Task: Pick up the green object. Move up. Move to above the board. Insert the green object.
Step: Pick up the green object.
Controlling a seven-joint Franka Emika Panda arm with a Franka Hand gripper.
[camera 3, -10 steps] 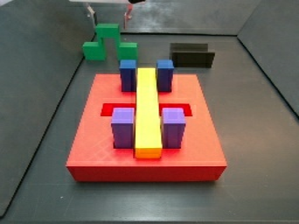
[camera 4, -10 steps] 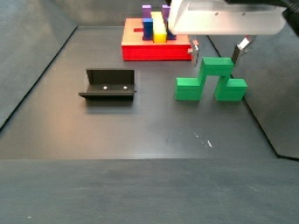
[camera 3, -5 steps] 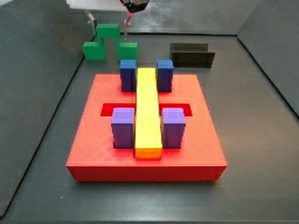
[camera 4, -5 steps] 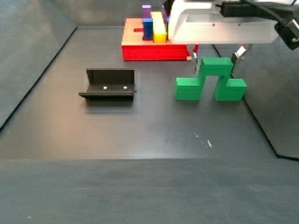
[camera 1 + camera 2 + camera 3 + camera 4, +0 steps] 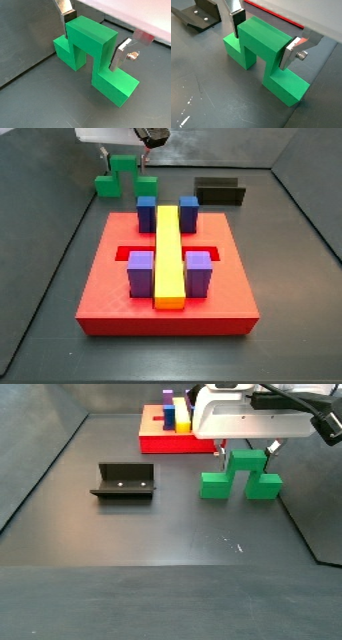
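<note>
The green object [image 5: 90,36] stands on the dark floor, a raised middle cube with two lower legs; it also shows in both side views [image 5: 123,173] [image 5: 245,472] and in a wrist view [image 5: 264,39]. My gripper [image 5: 91,42] [image 5: 263,43] is low over it, with one silver finger on each side of the middle cube, close to its faces and open. From the side, the gripper [image 5: 247,448] sits just above the piece. The red board [image 5: 107,278] with the yellow bar and blue-purple posts lies apart from the piece, and shows far off in a side view [image 5: 160,442].
The dark L-shaped fixture [image 5: 124,481] stands on the floor away from the green piece; it also shows in a side view [image 5: 219,190] and in a wrist view [image 5: 201,15]. Dark walls ring the floor.
My gripper has come down, so its fingers now straddle the green object's middle cube. The green object and the board have not moved.
</note>
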